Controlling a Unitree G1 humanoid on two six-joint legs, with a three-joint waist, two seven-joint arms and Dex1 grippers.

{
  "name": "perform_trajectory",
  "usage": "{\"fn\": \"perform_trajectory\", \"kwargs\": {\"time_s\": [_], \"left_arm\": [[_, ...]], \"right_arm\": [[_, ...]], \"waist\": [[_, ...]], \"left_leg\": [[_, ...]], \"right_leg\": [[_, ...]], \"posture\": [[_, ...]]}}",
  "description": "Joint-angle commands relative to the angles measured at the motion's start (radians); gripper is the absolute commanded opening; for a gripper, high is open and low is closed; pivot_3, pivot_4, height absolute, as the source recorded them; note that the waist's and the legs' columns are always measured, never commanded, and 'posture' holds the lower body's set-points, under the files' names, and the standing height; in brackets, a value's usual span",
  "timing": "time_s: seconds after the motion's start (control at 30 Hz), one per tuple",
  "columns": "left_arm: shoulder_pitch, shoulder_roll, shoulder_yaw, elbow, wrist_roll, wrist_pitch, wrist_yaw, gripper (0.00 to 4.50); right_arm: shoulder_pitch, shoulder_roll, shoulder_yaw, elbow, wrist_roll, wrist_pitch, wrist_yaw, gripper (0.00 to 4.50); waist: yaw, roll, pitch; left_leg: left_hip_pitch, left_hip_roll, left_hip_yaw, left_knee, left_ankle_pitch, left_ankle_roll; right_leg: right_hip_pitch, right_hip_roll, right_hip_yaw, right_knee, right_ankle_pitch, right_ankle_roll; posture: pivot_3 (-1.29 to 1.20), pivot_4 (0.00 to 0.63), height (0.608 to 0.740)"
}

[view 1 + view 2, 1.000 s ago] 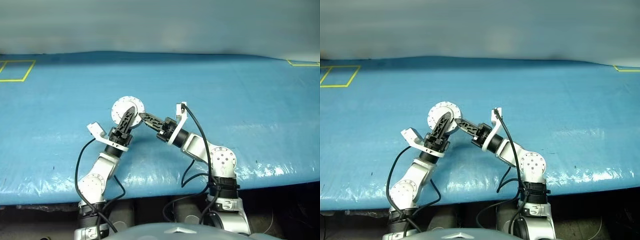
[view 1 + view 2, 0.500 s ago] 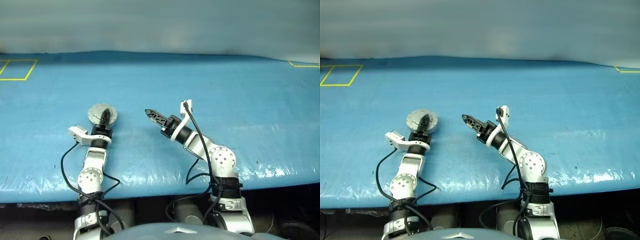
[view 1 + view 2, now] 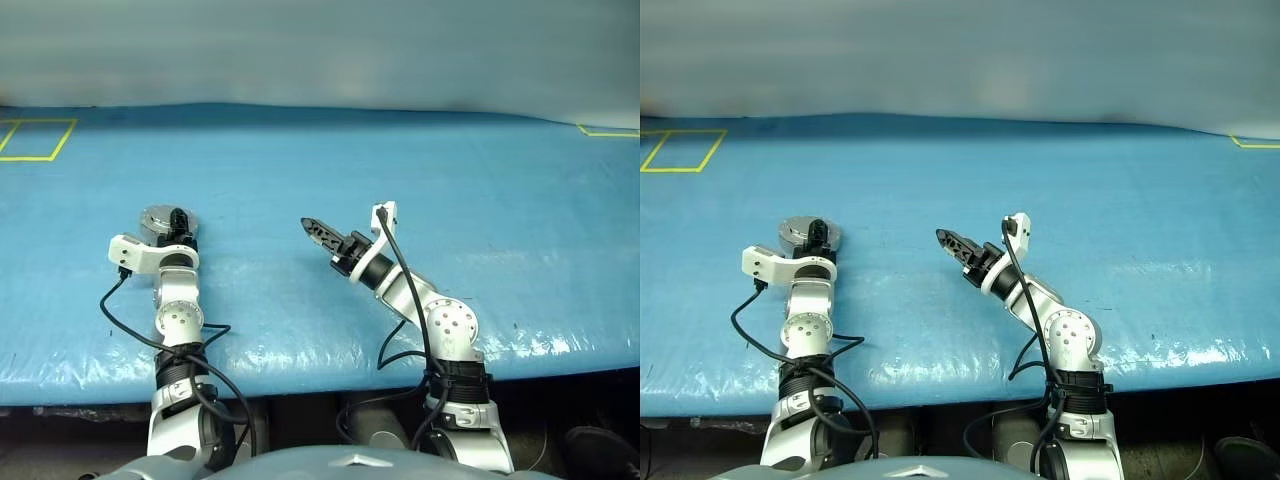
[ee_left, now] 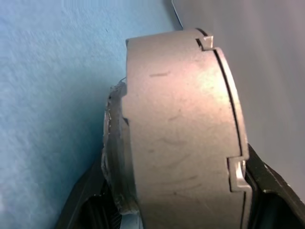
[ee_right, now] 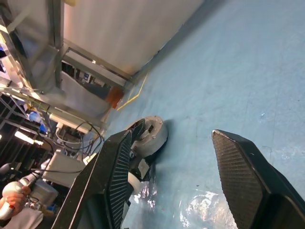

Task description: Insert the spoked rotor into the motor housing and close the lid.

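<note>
Where the closed motor housing (image 3: 158,222) lies, on the blue table cover (image 3: 420,170) toward the robot's left side, it shows as a flat round grey metal unit resting on the cover. Lid (image 4: 181,129): plain grey outer face, seated on the housing, a thin seam and small notched tabs running round the edge in the left wrist view. Spoked rotor: cannot be seen, the unit being closed.

Left gripper (image 3: 178,222): black fingers (image 4: 274,183) on either side of the housing, one at each flank of the round body in the left wrist view; whether they press on it or merely bracket it cannot be told. Arm reaching forward along the robot's left.

Right gripper (image 3: 318,231): raised above the cover, well apart from the housing, pointing toward the robot's left. Its two ribbed fingers (image 5: 238,176) stand spread with nothing between them; the housing (image 5: 151,136) appears beyond them in the right wrist view.

Table cover: blue, slightly wrinkled, glossy along the near edge. Yellow tape rectangle (image 3: 38,139) at the far left corner; further yellow tape (image 3: 606,129) at the far right edge.
</note>
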Motion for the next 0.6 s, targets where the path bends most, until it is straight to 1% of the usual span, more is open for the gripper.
{"fn": "perform_trajectory", "kwargs": {"time_s": [0.03, 0.17, 0.27, 0.33, 0.37, 0.47, 0.53, 0.6], "left_arm": [[0.023, 0.013, 0.033, -0.054, 0.078, -0.058, 0.09, 4.46], [0.067, 0.012, 0.034, -0.158, 0.16, -0.107, 0.15, 4.48], [0.092, 0.02, 0.036, -0.202, 0.218, -0.136, 0.18, 4.48], [0.106, 0.03, 0.025, -0.231, 0.275, -0.18, 0.165, 4.48], [0.109, 0.036, 0.011, -0.246, 0.296, -0.222, 0.123, 4.48], [0.121, 0.059, -0.074, -0.323, 0.326, -0.325, -0.068, 4.48], [0.127, 0.075, -0.115, -0.347, 0.312, -0.334, -0.159, 4.48], [0.155, 0.14, -0.222, -0.38, 0.323, -0.286, -0.317, 4.48]], "right_arm": [[-0.001, 0.0, -0.005, -0.045, 0.011, -0.01, 0.003, 2.85], [-0.005, -0.001, -0.003, -0.038, 0.003, -0.009, 0.003, 2.85], [-0.012, -0.002, -0.004, -0.03, -0.003, -0.01, 0.003, 2.85], [-0.012, -0.004, 0.003, -0.031, -0.024, -0.031, 0.017, 2.85], [-0.01, -0.005, 0.01, -0.035, -0.043, -0.057, 0.03, 2.85], [0.003, -0.072, 0.104, -0.055, -0.255, -0.245, 0.102, 2.85], [0.01, -0.103, 0.144, -0.043, -0.353, -0.34, 0.126, 2.85], [0.019, -0.15, 0.169, -0.022, -0.449, -0.445, 0.162, 2.85]], "waist": [[-0.002, 0.0, 0.0], [-0.002, 0.0, 0.0], [0.005, 0.0, 0.0], [0.008, 0.0, 0.0], [0.008, 0.0, 0.0], [0.01, 0.0, 0.0], [0.012, -0.001, -0.001], [0.012, -0.001, -0.001]], "left_leg": [[0.001, 0.0, 0.0, 0.0, 0.0, 0.0], [0.003, 0.001, 0.001, -0.001, 0.0, 0.0], [0.002, 0.0, 0.0, 0.0, 0.0, 0.0], [0.002, 0.0, 0.0, 0.0, 0.0, 0.0], [0.001, 0.0, 0.0, 0.0, 0.0, 0.0], [-0.002, 0.0, 0.0, 0.0, 0.001, -0.001], [-0.003, -0.001, 0.0, 0.0, 0.001, -0.001], [-0.003, -0.002, 0.002, 0.0, 0.001, -0.001]], "right_leg": [[0.001, 0.0, 0.0, 0.0, 0.0, 0.0], [0.002, 0.0, 0.0, 0.0, 0.0, 0.0], [0.002, 0.0, 0.0, 0.0, 0.0, 0.0], [0.002, 0.0, 0.0, 0.0, 0.0, 0.0], [0.002, 0.0, 0.0, -0.001, 0.0, 0.0], [0.002, 0.0, 0.0, -0.006, 0.002, -0.001], [0.002, -0.001, 0.0, -0.009, 0.003, 0.0], [0.002, -0.002, 0.0, -0.009, 0.005, 0.004]], "posture": [[0.0, 0.15, 0.74], [0.0, 0.15, 0.74], [0.0, 0.15, 0.74], [0.0, 0.15, 0.74], [0.0, 0.15, 0.74], [0.0, 0.15, 0.74], [0.0, 0.15, 0.74], [0.0, 0.15, 0.74]]}}
